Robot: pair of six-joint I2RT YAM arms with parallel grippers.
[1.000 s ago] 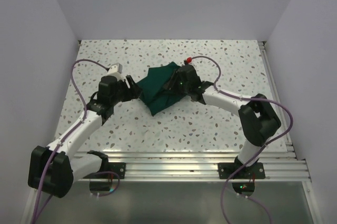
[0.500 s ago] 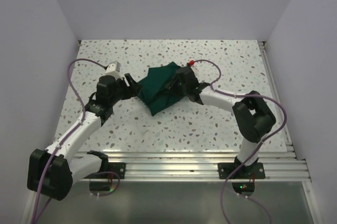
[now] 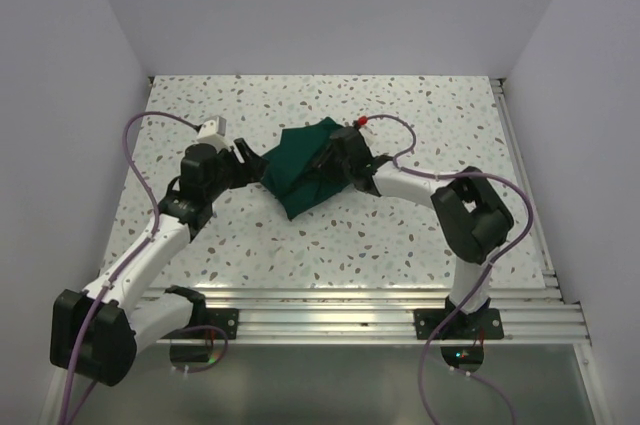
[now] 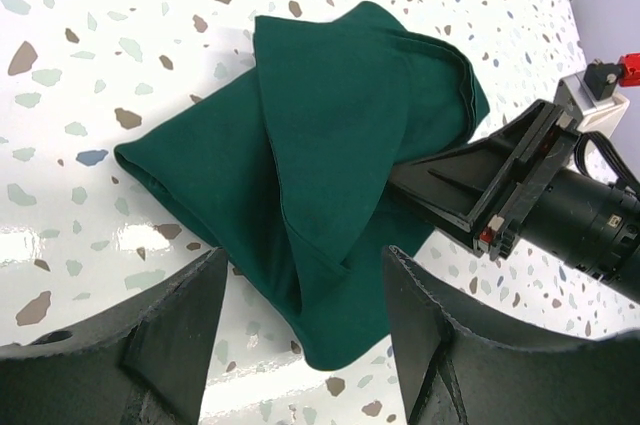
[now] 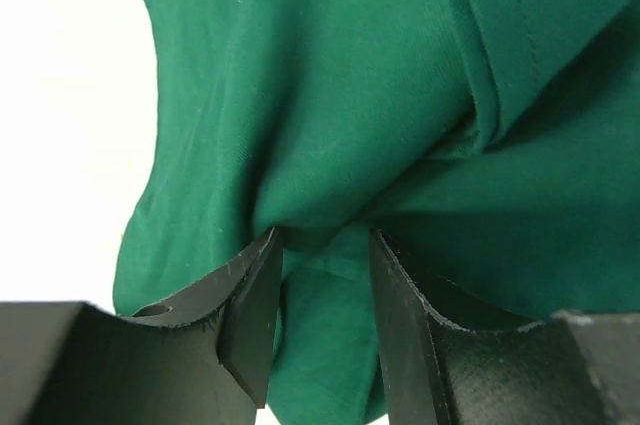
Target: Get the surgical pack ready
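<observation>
The surgical pack is a dark green cloth bundle (image 3: pixel 298 173), folded into a loose wedge at the middle of the speckled table. No steel tray, instruments or gauze pouches show. My left gripper (image 3: pixel 252 171) is open at the bundle's left corner; in the left wrist view (image 4: pixel 303 267) its fingers stand either side of the bundle's near tip (image 4: pixel 330 135). My right gripper (image 3: pixel 326 159) lies on the bundle from the right, its fingers (image 4: pixel 470 185) under a top flap. In the right wrist view (image 5: pixel 325 245) the jaws stand apart against a cloth fold (image 5: pixel 330 95).
A small red-tipped part (image 3: pixel 360 119) sits by the right wrist at the bundle's far corner. Purple cables loop from both arms. Aluminium rails run along the near edge (image 3: pixel 360 303) and the right side (image 3: pixel 520 165). White walls enclose the table.
The right arm's elbow has swung left and its gripper has pushed a little further left into the bundle. The left arm has risen slightly. The bundle has barely moved.
</observation>
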